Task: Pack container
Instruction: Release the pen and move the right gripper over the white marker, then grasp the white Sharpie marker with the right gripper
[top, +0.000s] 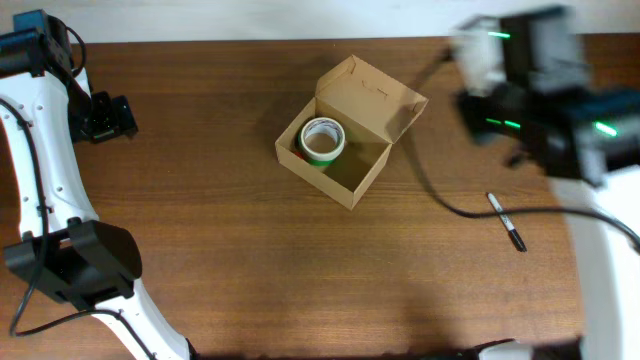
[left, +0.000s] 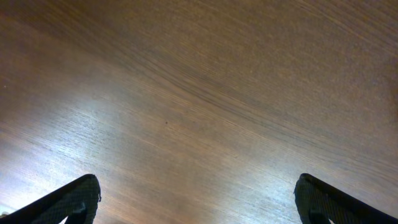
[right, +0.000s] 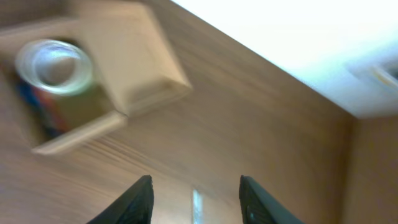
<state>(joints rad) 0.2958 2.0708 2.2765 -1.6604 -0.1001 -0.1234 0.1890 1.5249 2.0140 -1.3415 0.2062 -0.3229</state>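
The tan cardboard container (top: 365, 105) sits open at the table's middle, its flap lid raised at the back right. A white tape roll with a green lower edge lies inside, over something red and green. The right wrist view shows the container (right: 146, 68) and the roll (right: 55, 65) blurred at upper left. My right gripper (right: 194, 199) is open and empty, well to the right of the container; the arm (top: 530, 100) is motion-blurred. My left gripper (left: 198, 186) is open and empty over bare wood at the far left (top: 112, 115).
A black and silver pen (top: 505, 220) lies on the table to the right of the container, and shows as a pale streak between the right fingers (right: 197, 205). The brown wooden table (top: 250, 260) ends at a white surface along the back.
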